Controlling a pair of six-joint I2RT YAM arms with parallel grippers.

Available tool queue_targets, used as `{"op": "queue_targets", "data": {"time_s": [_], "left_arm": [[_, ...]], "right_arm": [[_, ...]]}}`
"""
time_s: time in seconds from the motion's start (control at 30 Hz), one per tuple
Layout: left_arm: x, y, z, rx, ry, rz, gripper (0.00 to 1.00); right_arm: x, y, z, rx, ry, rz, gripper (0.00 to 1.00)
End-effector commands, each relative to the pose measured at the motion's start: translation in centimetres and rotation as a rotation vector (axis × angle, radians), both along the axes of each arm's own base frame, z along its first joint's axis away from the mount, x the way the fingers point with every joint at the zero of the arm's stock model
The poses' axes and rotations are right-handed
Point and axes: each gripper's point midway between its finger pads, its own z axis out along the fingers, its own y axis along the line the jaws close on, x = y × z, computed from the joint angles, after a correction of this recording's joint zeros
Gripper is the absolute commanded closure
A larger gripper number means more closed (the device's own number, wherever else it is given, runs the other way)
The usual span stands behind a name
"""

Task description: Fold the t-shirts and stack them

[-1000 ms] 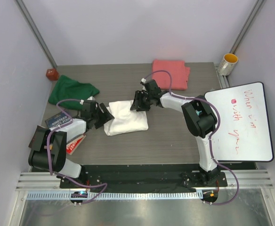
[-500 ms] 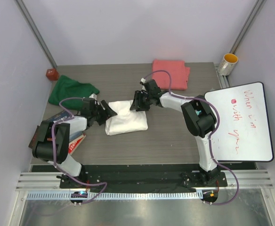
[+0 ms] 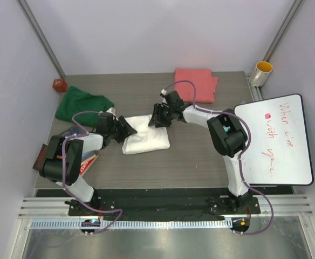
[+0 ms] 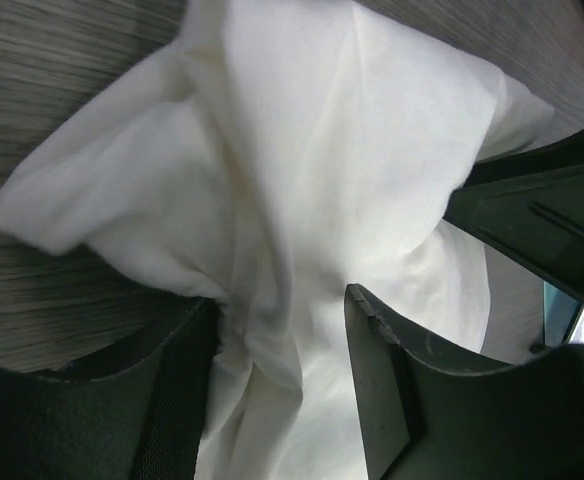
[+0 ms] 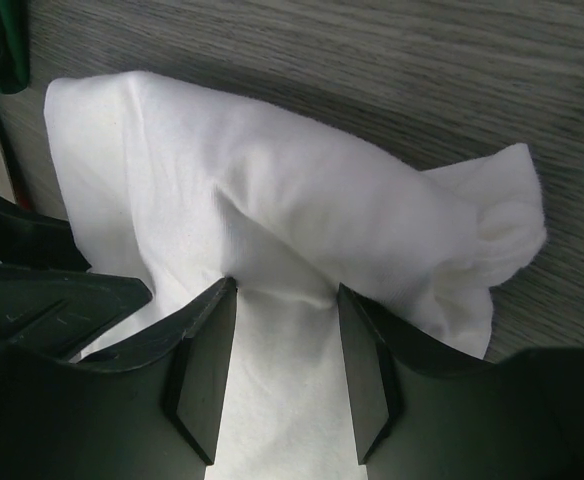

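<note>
White t-shirt (image 3: 146, 139) with part-open grippers at two edges, mid-table.
Your left gripper (image 3: 125, 129) is closing on its left edge, your right gripper (image 3: 155, 117) stands part open at its far edge; green t-shirt (image 3: 82, 103) and coral t-shirt (image 3: 195, 83) lie apart.

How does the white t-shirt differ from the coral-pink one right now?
The white t-shirt lies mid-table, with the left end effector and right end effector part open at opposite ends. The coral-pink t-shirt lies at the far edge, untouched. The white one is bunched and creased; the pink one lies flat and squared. Both are folded compactly.
</note>
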Motion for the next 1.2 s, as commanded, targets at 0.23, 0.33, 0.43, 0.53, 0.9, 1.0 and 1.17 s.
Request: {"op": "queue_targets", "data": {"time_s": [0.23, 0.33, 0.43, 0.53, 0.9, 1.0, 1.17], "left_arm": [[-5.9, -0.8, -6.1, 0.143, 0.264, -0.055, 0.72], [-6.0, 0.2, -5.4, 0.199, 0.260, -0.038, 0.82], [-6.0, 1.0, -4.2, 0.245, 0.245, -0.034, 0.83], [-5.7, 1.6, -3.1, 0.276, 0.223, -0.019, 0.85], [-5.1, 1.8, -1.3, 0.290, 0.185, -0.020, 1.00], [-4.3, 1.8, -1.1, 0.292, 0.173, -0.011, 1.00], [-2.8, 2.3, -0.7, 0.288, 0.152, 0.033, 1.00]], "right_arm": [[-1.9, -0.4, -3.1, -0.075, 0.078, 0.011, 0.49], [-1.9, -0.7, -2.9, -0.086, 0.070, 0.002, 0.49], [-2.0, -1.5, -3.0, -0.114, 0.059, -0.022, 0.49], [-2.2, -2.2, -2.3, -0.125, 0.046, -0.043, 0.49], [-3.3, -2.5, -1.9, -0.111, 0.063, -0.043, 0.49], [-3.0, -2.5, -0.3, -0.095, 0.033, -0.051, 0.49], [-2.9, -3.2, 3.7, -0.063, -0.035, -0.080, 0.49]]}}
